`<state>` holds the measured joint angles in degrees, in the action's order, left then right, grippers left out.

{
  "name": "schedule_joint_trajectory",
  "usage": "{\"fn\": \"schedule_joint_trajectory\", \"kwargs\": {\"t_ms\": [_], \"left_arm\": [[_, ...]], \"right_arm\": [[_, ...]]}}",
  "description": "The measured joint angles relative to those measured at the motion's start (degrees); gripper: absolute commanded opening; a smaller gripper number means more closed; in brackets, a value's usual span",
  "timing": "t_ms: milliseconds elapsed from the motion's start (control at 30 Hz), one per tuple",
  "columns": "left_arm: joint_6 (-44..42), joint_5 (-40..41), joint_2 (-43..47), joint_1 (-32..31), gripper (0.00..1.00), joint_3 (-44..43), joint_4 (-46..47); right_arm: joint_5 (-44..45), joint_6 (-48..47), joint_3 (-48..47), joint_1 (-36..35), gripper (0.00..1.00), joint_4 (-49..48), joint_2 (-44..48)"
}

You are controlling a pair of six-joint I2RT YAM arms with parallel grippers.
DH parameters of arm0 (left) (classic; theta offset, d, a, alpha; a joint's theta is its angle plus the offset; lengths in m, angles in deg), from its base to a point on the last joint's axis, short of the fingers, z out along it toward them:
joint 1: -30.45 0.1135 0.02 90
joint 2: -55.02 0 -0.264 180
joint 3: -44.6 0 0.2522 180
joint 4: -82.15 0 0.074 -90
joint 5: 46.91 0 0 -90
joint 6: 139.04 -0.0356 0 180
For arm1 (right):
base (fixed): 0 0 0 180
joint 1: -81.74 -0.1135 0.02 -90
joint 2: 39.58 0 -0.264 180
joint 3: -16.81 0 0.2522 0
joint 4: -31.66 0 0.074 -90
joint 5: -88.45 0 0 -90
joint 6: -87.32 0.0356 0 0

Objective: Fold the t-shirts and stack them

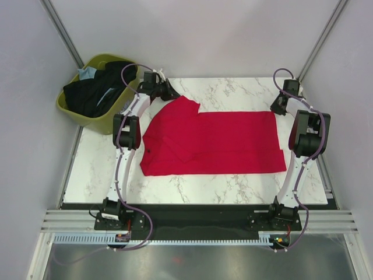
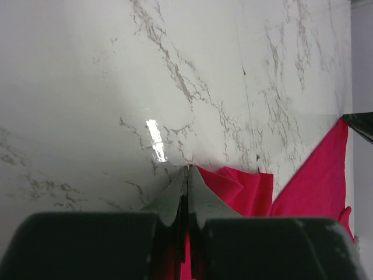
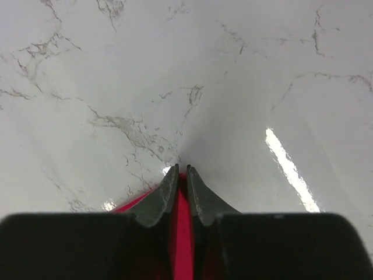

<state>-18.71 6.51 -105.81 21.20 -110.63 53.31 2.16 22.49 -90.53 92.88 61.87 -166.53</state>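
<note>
The red t-shirt [image 1: 213, 143] lies partly folded lengthwise on the marble table [image 1: 233, 90], collar end to the left. My left gripper [image 1: 173, 93] is at the shirt's far left corner. In the left wrist view its jaws [image 2: 187, 169] are pressed together with red cloth [image 2: 245, 189] pinched between them. My right gripper [image 1: 278, 108] is at the shirt's far right corner. Seen from the right wrist, the right gripper [image 3: 182, 170] has its jaws closed to a narrow slit with red cloth [image 3: 183, 233] filling it. Black t-shirts [image 1: 96, 93] and a light blue one [image 1: 87, 74] lie in the basket.
An olive-green plastic basket [image 1: 87, 118] stands at the table's far left corner, partly off the marble. Grey walls with metal posts close in the back and sides. A dark rail with both arm bases runs along the near edge [image 1: 198, 219].
</note>
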Motion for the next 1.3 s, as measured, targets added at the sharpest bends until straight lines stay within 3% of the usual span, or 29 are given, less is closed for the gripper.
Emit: {"fn": "schedule_joint_trajectory", "kwargs": {"t_ms": [67,300,433,700,900,933,967,1000,1100,1300], "left_arm": [[0.0,-0.5,0.0,-0.2,0.02,0.0,-0.1],[0.5,-3.0,0.9,-0.7,0.02,2.9,2.2],[1.9,-4.2,5.9,-0.2,0.02,12.1,5.7],[2.5,-4.6,15.5,1.8,0.02,17.5,8.0],[2.4,-4.7,23.5,2.1,0.02,26.4,10.9],[2.4,-4.7,24.2,2.0,0.1,27.5,11.0],[2.3,-4.5,24.7,2.0,0.26,28.5,11.0],[1.7,-4.2,25.0,2.0,0.57,29.1,10.9],[-0.7,-0.3,24.4,1.3,0.68,27.7,9.0],[-9.7,12.6,12.6,-1.2,0.81,4.7,-0.8]], "right_arm": [[-0.3,-0.2,0.2,0.1,0.0,-0.3,0.0],[-1.2,0.1,0.5,0.2,0.0,-0.9,0.0],[-2.4,0.3,2.6,0.3,0.0,-1.3,1.6],[-4.5,0.9,6.4,0.0,0.0,-1.0,8.3],[-5.5,1.5,9.8,-0.1,0.0,-1.9,13.4],[-5.5,1.6,10.4,-0.1,0.0,-1.9,13.9],[-5.7,1.7,11.0,-0.1,0.0,-1.9,14.4],[-5.8,1.8,11.7,-0.2,0.0,-2.1,15.0],[-6.3,2.1,13.6,-0.4,0.0,-2.3,16.2],[-7.0,2.5,15.5,-0.8,0.0,-2.4,16.5]]}}
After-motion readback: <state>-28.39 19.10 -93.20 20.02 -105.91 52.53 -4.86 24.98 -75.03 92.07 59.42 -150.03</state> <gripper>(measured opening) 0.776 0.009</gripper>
